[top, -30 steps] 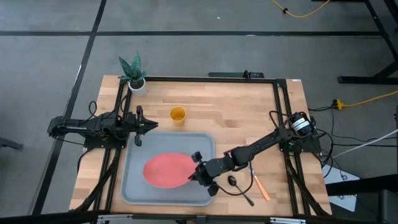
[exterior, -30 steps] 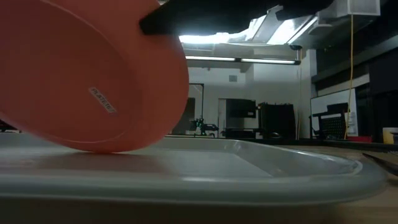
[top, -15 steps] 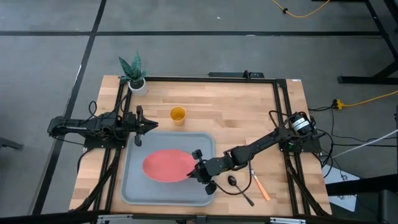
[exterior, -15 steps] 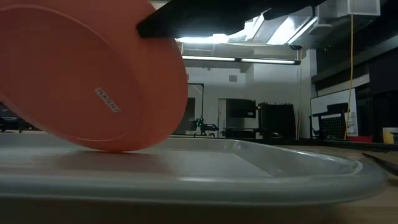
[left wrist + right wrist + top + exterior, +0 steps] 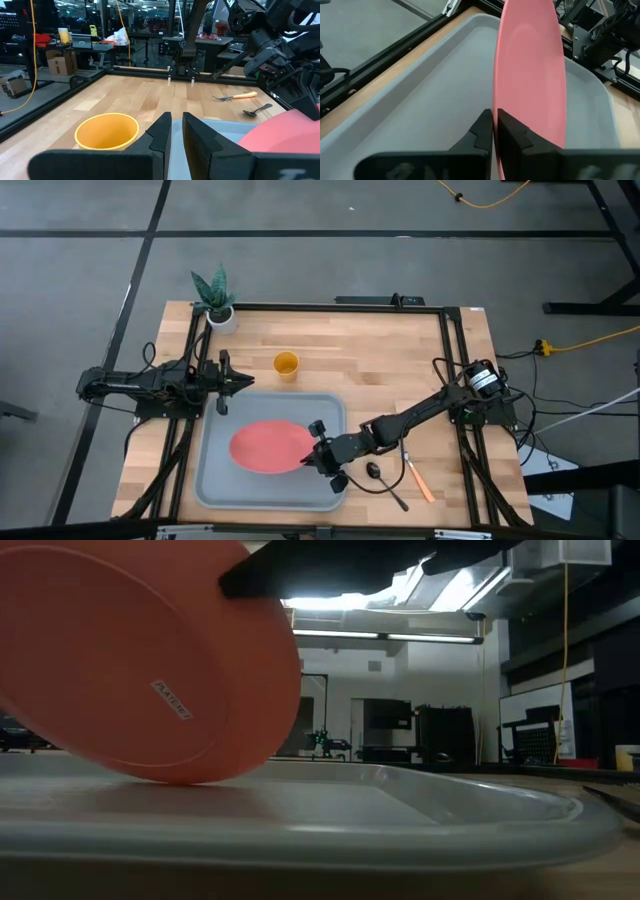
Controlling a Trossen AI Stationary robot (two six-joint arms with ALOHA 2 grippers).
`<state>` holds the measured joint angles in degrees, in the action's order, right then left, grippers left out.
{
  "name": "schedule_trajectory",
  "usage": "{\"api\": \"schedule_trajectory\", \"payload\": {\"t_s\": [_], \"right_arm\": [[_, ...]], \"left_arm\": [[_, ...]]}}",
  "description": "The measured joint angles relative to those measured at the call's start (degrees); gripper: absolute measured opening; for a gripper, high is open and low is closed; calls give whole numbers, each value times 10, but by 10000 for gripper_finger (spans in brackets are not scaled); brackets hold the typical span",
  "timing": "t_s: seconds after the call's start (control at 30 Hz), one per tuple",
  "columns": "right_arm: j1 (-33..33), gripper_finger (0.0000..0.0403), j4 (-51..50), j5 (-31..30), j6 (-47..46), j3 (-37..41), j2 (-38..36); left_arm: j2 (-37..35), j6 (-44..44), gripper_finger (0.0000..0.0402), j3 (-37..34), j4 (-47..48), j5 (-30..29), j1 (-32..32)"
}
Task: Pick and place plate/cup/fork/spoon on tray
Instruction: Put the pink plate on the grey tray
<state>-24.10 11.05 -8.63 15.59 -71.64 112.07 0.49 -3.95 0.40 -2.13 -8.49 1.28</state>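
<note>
High view: the right gripper [image 5: 318, 452] is clamping the near-right edge of the plate [image 5: 268, 448] over the tray [image 5: 215, 480]. Compared with a second ago, the plate is lying slightly flatter and farther toward the tray's centre; it has barely moved over the last half-second. The left gripper [image 5: 240, 381] is waiting beside the tray's far-left corner, fingers almost closed, holding nothing. The cup [image 5: 286, 364], spoon [image 5: 380, 479] and fork [image 5: 415, 476] are remaining on the table.

Low view: the plate [image 5: 140, 670] is tilting, its low edge at or just above the tray floor [image 5: 330, 805].

Right wrist view: the fingers [image 5: 482, 131] are pinching the plate rim [image 5: 530, 70].

Judgement: lowering is nearly complete; release is the likely next step.
</note>
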Motion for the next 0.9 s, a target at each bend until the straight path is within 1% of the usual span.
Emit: {"api": "schedule_trajectory", "payload": {"t_s": [0.13, 0.23, 0.3, 0.37, 0.47, 0.57, 0.63, 0.73, 0.9], "right_arm": [[-4, 20, 6, -24, 3, 0, 0], [-4, 20, 26, 8, 7, 0, 0], [-5, 28, 29, 21, 0, 0, 0], [-5, 51, 29, 40, 2, 0, 0], [-5, 105, 28, 66, 12, 0, 0], [-5, 154, 29, 67, 14, 0, 0], [-4, 178, 29, 54, 13, 0, 0], [-5, 198, 29, 39, 14, 0, 0], [-5, 205, 29, 38, 9, 0, -4]], "left_arm": [[0, 0, 41, 0, 0, 0, 0], [0, 0, 41, 0, 0, 0, 0], [0, 0, 41, 0, 0, 0, 0], [0, 0, 41, 0, 0, 0, 0], [0, 0, 41, 0, 0, 0, 0], [0, 0, 41, 0, 0, 0, 0], [0, 0, 41, 0, 0, 0, 0], [0, 0, 41, 0, 0, 0, 0], [0, 0, 41, 0, 0, 0, 0]]}}
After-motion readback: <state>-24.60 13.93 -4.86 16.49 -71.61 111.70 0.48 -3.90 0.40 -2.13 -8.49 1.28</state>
